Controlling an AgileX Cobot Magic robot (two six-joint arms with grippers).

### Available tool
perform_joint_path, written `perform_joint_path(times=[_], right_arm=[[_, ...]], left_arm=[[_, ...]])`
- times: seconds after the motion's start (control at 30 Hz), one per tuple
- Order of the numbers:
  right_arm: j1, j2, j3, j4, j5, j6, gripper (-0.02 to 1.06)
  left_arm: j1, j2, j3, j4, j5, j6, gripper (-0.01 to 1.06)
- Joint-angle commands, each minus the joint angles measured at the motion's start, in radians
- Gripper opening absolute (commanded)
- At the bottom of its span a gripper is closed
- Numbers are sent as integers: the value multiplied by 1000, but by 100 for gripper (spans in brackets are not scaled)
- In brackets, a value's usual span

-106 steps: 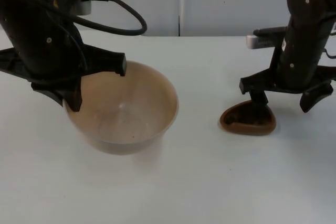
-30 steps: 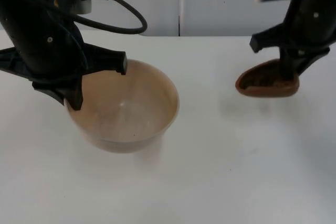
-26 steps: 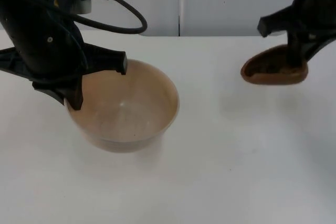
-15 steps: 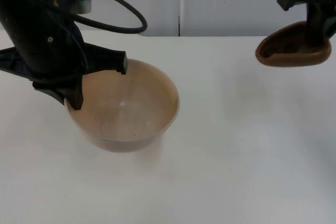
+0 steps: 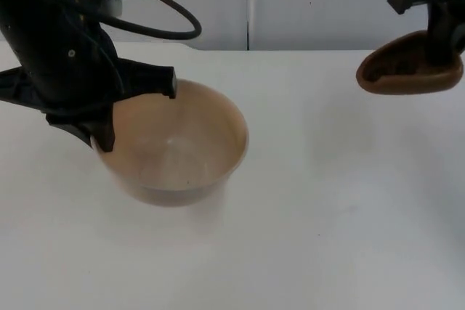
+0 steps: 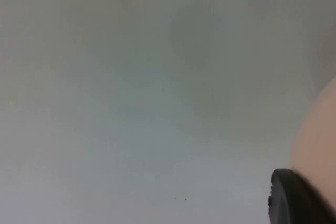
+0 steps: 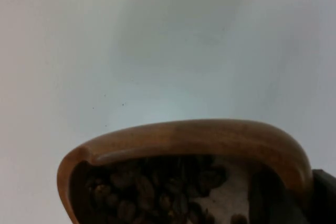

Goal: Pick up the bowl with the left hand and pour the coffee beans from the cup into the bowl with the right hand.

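Pinching rims: left jaws (image 5: 134, 117) the bowl (image 5: 174, 147), right jaws (image 5: 442, 47) the raised cup (image 5: 409, 72).

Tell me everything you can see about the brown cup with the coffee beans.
The cup is a brown, wooden-looking dish with a rounded, thick rim and a tapered, teardrop outline. Dark coffee beans lie inside. The right gripper holds it by the rim, lifted above the white table, roughly level, well to the right of the bowl.

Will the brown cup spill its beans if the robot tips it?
Probably yes: the cup is shallow with a low, open rim, and its coffee beans lie loose. It looks stiff, like wood, so the right gripper likely won't bend it.
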Motion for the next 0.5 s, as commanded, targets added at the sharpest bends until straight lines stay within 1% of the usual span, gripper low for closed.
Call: perform_joint_path(times=[0.0,0.27,0.43,0.47], right_arm=[[15,-13,-1,11,1,-12,0],[78,-13,-5,7,-49,-13,0],[129,2,-86,7,-39,-13,0],[129,2,-86,7,-39,-13,0]], left_arm=[[-5,-6,-3,2,-5,-34,0],[-5,-6,-3,7,-5,-71,0],[-5,-6,-3,-2,-15,-71,0],[-5,-6,-3,-2,-15,-71,0]])
